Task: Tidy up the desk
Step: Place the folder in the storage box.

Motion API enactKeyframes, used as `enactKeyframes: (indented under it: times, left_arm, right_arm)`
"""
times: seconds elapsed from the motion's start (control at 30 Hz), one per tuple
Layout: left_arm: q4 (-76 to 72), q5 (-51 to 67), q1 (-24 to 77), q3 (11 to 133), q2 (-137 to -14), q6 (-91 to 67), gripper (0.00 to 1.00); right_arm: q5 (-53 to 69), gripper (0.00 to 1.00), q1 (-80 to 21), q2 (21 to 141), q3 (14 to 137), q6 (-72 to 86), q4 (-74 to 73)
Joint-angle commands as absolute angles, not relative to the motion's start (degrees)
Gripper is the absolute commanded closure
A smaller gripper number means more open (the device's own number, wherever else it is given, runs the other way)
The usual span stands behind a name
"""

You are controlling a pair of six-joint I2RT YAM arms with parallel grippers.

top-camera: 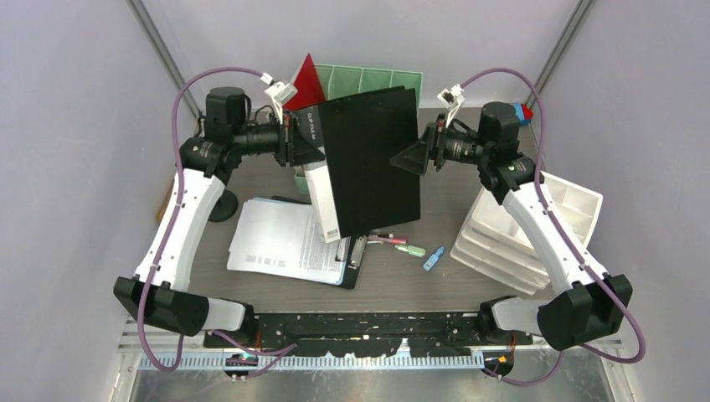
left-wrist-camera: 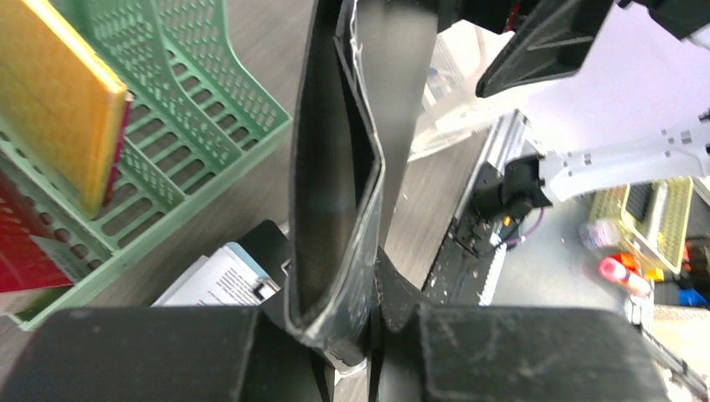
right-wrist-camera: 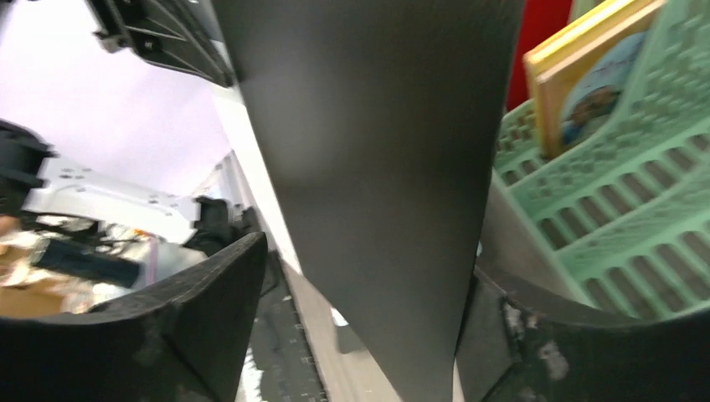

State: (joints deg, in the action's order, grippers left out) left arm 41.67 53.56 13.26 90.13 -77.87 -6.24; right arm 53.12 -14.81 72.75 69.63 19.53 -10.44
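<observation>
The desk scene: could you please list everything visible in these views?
desk: one, grey-brown, beneath everything
folder: one, black, held upright mid-desk
rack: one, green, back edge
file: one, red, in rack
book: one, yellow, in rack
papers: one stack, white, left-centre
markers: three, pink, green, blue, front centre
drawer unit: one, white, right side
left arm: one, white-black, jaws shut on folder
right arm: one, white-black, jaws open around folder

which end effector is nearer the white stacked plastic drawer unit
Right. The right end effector straddles the flat black folder's edge on the drawer unit's side; the left end effector grips the opposite edge, farther away.
</observation>
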Motion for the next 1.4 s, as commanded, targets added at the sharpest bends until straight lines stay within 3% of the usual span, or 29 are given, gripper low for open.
enactKeyframes:
  times: [0.0,0.37,0.77,0.97,1.17,1.37]
  left_arm:
    - [32.8,43.6,13.1,93.7,-74.8,-12.2,1.0]
    - [28.2,25.2,12.9,100.6,-74.5,-13.9,1.0]
    - [25.4,19.6,14.1,107.0,-79.1,-16.6,1.0]
    - [29.4,13.0,20.1,115.8,-84.1,-14.4,1.0]
    - [36.1,-2.2,28.0,125.8,-90.2,-10.6,1.0]
    - [36.1,-12.2,34.6,126.9,-91.9,-5.9,1.0]
  right_arm:
    - [45.0,0.16,-13.2,69.8,74.2,15.9,-15.2]
    - [37.6,0.12,-9.2,67.3,74.4,13.8,-17.4]
    - [38.0,0.09,-6.5,66.5,72.6,15.9,-14.6]
    - [38.1,0.07,-5.4,66.4,71.6,16.7,-13.3]
    - [38.3,0.06,-4.9,66.1,71.0,17.0,-12.7]
    - [38.3,0.05,-4.4,65.8,70.2,17.1,-12.2]
